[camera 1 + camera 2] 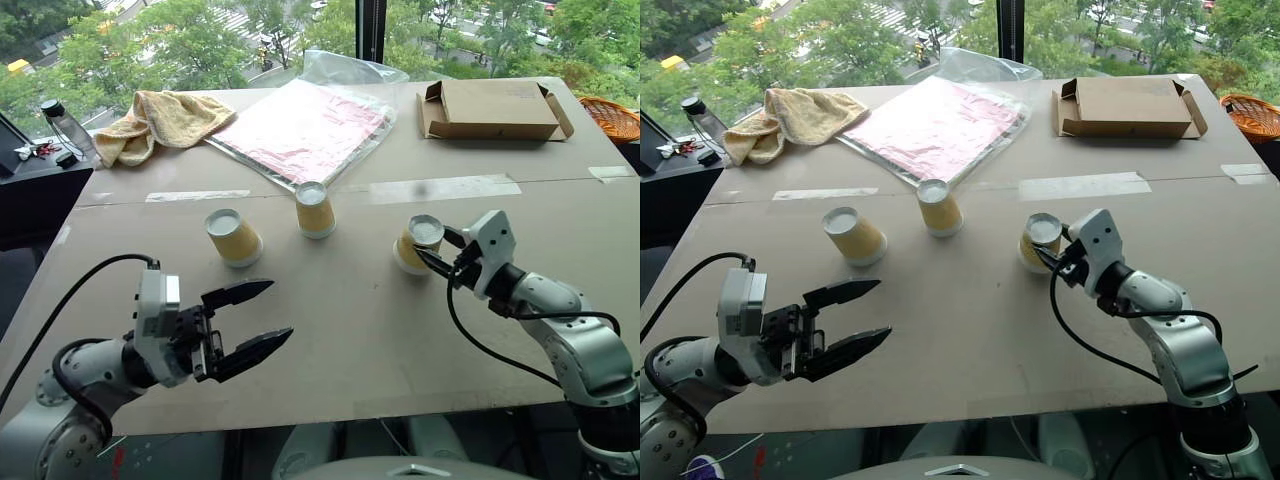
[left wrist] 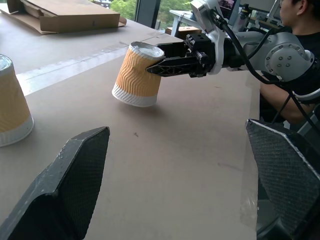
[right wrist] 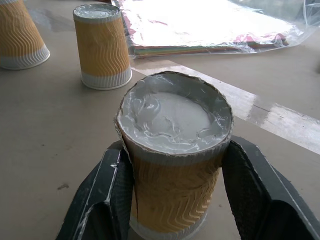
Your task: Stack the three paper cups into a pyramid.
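Observation:
Three paper cups with yellow-tan ribbed sides stand mouth down on the brown table (image 1: 340, 340). The left cup (image 1: 233, 238) and the middle cup (image 1: 315, 210) stand free, a short way apart. My right gripper (image 1: 437, 250) is shut on the right cup (image 1: 418, 243), its fingers clamping both sides near the upturned white base. In the left wrist view this cup (image 2: 136, 75) leans, and I cannot tell whether its rim touches the table. My left gripper (image 1: 280, 310) hangs open near the front left, short of the cups, with nothing between its fingers.
At the back of the table lie a tan towel (image 1: 160, 120), pink sheets in a clear plastic bag (image 1: 300, 130) and an open cardboard box (image 1: 495, 108). A bottle (image 1: 65, 125) stands at the far left. A person (image 2: 295, 20) sits beyond my right arm.

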Robot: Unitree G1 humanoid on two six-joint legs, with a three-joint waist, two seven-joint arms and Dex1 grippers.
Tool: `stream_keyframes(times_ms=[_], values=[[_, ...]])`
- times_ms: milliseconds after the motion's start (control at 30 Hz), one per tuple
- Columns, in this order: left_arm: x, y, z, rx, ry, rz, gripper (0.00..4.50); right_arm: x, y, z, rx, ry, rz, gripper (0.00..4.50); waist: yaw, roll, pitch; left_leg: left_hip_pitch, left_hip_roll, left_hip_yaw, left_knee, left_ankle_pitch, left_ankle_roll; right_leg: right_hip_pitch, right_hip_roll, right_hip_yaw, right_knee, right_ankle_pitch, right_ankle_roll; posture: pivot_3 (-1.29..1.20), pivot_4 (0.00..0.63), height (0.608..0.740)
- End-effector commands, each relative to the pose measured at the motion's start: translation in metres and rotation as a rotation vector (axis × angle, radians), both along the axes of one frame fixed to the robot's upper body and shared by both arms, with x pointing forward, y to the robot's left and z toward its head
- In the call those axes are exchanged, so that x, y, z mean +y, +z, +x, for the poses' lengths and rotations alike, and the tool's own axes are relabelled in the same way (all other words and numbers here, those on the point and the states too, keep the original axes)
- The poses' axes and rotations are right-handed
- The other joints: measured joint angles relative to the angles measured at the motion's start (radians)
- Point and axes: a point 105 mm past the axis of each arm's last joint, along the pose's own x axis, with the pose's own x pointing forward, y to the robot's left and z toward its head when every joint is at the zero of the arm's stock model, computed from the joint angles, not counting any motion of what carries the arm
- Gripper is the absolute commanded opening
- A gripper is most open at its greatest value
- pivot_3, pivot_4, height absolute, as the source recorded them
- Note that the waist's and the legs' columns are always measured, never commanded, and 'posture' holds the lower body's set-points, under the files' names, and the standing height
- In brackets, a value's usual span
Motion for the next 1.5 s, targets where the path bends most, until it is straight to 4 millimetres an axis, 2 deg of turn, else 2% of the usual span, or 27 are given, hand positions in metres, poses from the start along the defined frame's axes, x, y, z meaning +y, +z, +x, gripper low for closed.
stream_keyframes(times_ms=[33,200,333,367,400,600,700,900,1033,1167,1333,1500], values=[[0.004,0.004,-0.001,-0.03,0.014,0.008,4.5,0.002,0.006,0.003,-0.034,-0.01,0.001,1.9,0.0,0.0,0.0,0.0,0.0,0.0,0.0,0.0,0.0,0.0,0.0,0.0,0.0,0.0,0.0,0.0,0.15,0.74],[0.007,0.002,0.002,-0.034,0.032,0.007,4.5,0.009,-0.009,0.003,0.016,0.009,-0.01,1.9,-0.001,0.0,0.0,0.0,0.0,0.0,0.0,0.0,0.0,0.0,0.0,0.0,0.0,0.0,0.0,0.0,0.15,0.74],[0.007,0.003,0.01,-0.05,0.068,0.001,4.5,0.003,-0.011,0.004,0.01,-0.003,-0.027,3.81,-0.001,0.0,0.0,0.0,0.0,0.0,0.0,0.0,0.0,0.0,0.0,0.0,0.0,0.0,0.0,0.0,0.15,0.74],[0.007,0.004,0.013,-0.05,0.083,-0.006,4.5,0.001,-0.007,0.003,0.0,-0.007,-0.023,4.22,0.001,0.0,0.0,0.0,0.0,0.0,0.0,0.0,0.0,0.0,0.0,0.0,0.0,0.0,0.0,0.0,0.15,0.74],[0.009,0.003,0.018,-0.056,0.111,-0.008,4.5,-0.001,-0.002,0.0,-0.012,-0.001,-0.017,4.4,0.002,0.0,0.0,0.0,0.0,0.0,0.0,0.0,0.0,0.0,0.0,0.0,0.0,0.0,0.0,0.0,0.15,0.74],[0.01,-0.003,0.048,-0.094,0.257,0.02,4.5,-0.007,0.025,-0.016,-0.094,0.037,0.058,4.4,0.0,-0.001,0.0,0.0,0.0,0.0,0.0,0.0,0.0,0.0,0.0,0.0,0.001,0.0,0.0,0.0,0.15,0.74],[0.006,-0.007,0.068,-0.082,0.337,0.054,4.5,-0.007,0.04,-0.038,-0.157,0.141,0.083,4.4,0.003,-0.001,0.0,0.0,0.0,0.0,0.0,0.0,0.0,0.0,0.0,0.0,0.001,0.0,0.0,0.0,0.15,0.74],[0.001,-0.006,0.109,-0.095,0.48,0.121,4.5,-0.019,0.056,-0.071,-0.223,0.212,0.068,4.4,0.007,-0.002,0.0,0.0,0.0,-0.001,0.002,0.0,0.0,0.0,0.0,-0.001,0.002,0.0,0.0,0.0,0.15,0.74],[-0.015,-0.004,0.128,-0.118,0.514,0.115,4.5,-0.02,0.059,-0.092,-0.229,0.259,0.043,4.4,0.009,-0.002,0.0,0.0,0.0,-0.001,0.004,0.0,0.0,0.001,0.0,-0.001,0.002,0.0,0.0,0.0,0.15,0.74],[-0.029,-0.002,0.14,-0.133,0.518,0.106,4.5,-0.022,0.06,-0.101,-0.24,0.26,0.026,4.4,0.004,-0.003,0.0,-0.001,0.0,0.0,0.007,0.0,0.0,0.002,0.0,-0.001,0.003,0.0,0.001,0.0,0.15,0.74],[-0.031,0.0,0.164,-0.139,0.615,0.101,4.5,-0.024,0.061,-0.113,-0.263,0.24,0.01,4.4,0.019,-0.004,0.0,-0.001,0.0,-0.001,0.008,0.0,0.0,0.002,0.0,-0.003,0.004,0.0,0.001,0.0,0.15,0.74],[-0.04,-0.001,0.172,-0.142,0.604,0.087,4.5,-0.025,0.06,-0.121,-0.256,0.231,0.003,4.4,0.026,-0.005,0.0,-0.001,-0.001,-0.001,0.009,0.0,0.0,0.003,-0.001,-0.003,0.004,0.0,0.001,0.0,0.15,0.74]])
